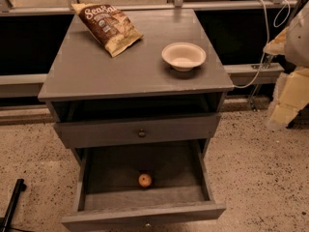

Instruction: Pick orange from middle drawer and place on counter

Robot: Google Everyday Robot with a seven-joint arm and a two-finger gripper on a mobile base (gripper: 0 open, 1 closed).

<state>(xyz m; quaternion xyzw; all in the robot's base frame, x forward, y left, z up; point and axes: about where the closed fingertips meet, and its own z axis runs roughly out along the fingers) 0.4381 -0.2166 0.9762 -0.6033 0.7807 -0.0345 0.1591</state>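
The orange (145, 180) lies on the floor of the middle drawer (145, 216), which is pulled out at the bottom of the view. The fruit is near the centre, a little behind the front board. The counter (120, 66) is the grey top of the cabinet above it. My gripper (285, 108) shows as a pale white and yellowish shape at the right edge. It is beside the cabinet, about level with the counter's front edge and well away from the orange. It holds nothing that I can see.
A brown and yellow chip bag (108, 27) lies at the counter's back left. A white bowl (183, 56) stands at its right. A narrower drawer front with a dark knob (141, 133) sits above the open drawer. A black rod (12, 202) leans at the lower left on the speckled floor.
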